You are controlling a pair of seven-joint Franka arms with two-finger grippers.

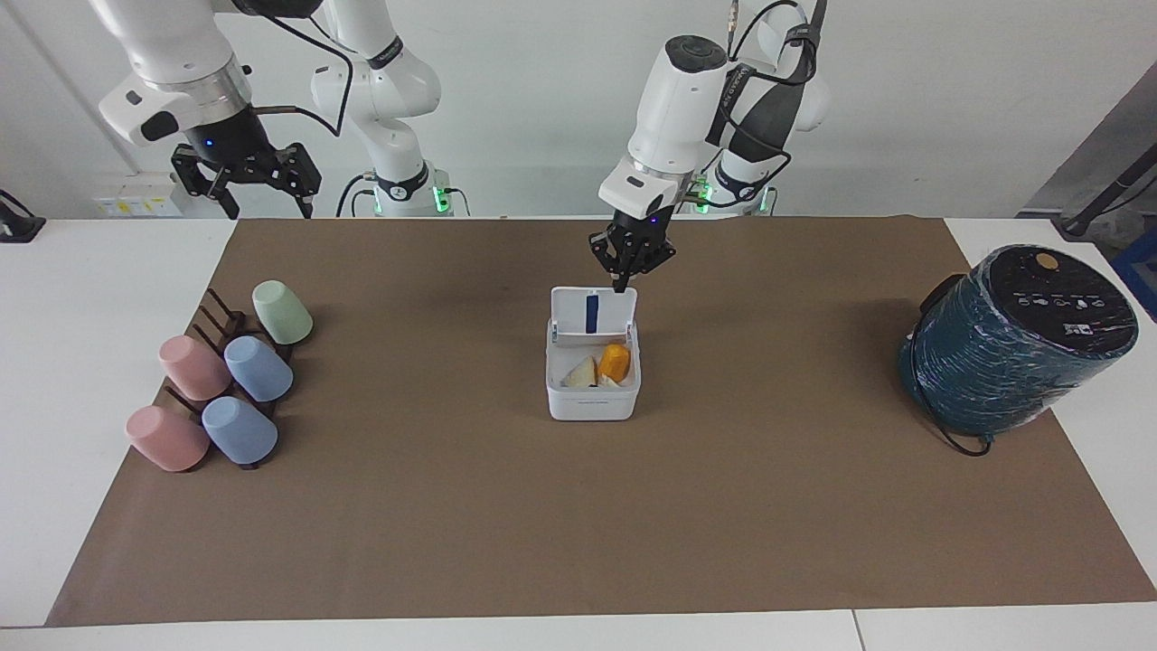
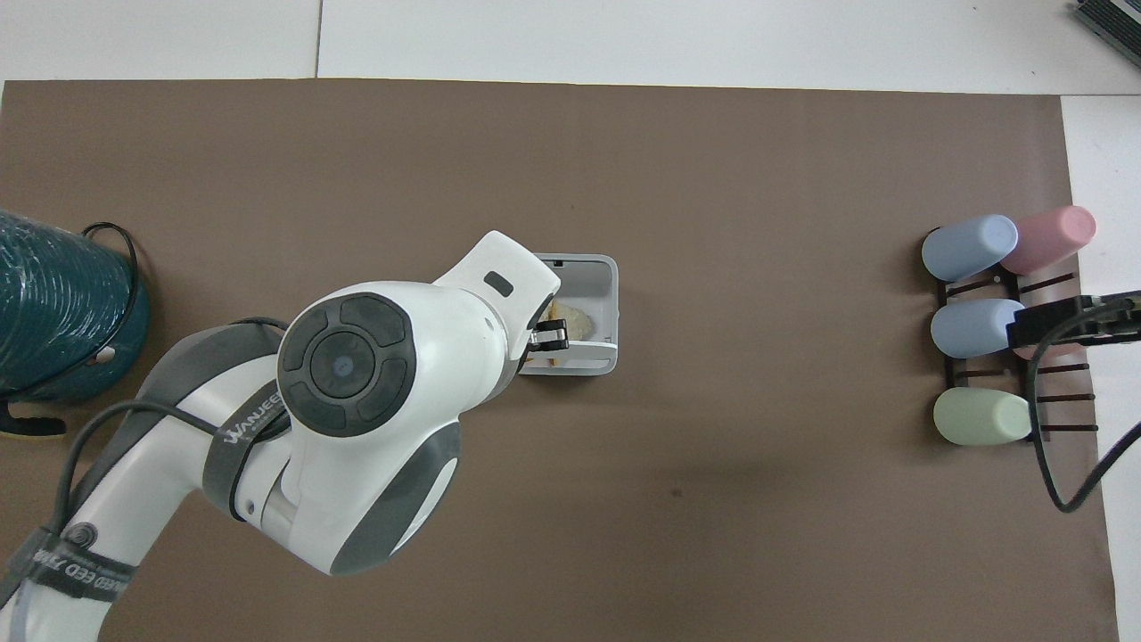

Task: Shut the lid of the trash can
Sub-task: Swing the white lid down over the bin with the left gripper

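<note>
White lid (image 1: 594, 313) stands upright, blue strip facing away from robots.

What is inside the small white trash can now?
In the open trash can lie an orange piece and pale beige scraps. What lies under them cannot be seen. In the overhead view the left arm covers much of the inside.

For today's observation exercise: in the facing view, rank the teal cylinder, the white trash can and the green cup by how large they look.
1. The teal cylinder, clearly the largest.
2. The trash can, with its lid standing open.
3. The green cup, smallest.

All three sit at a similar depth on the table, so camera nearness hardly affects the order.
</note>
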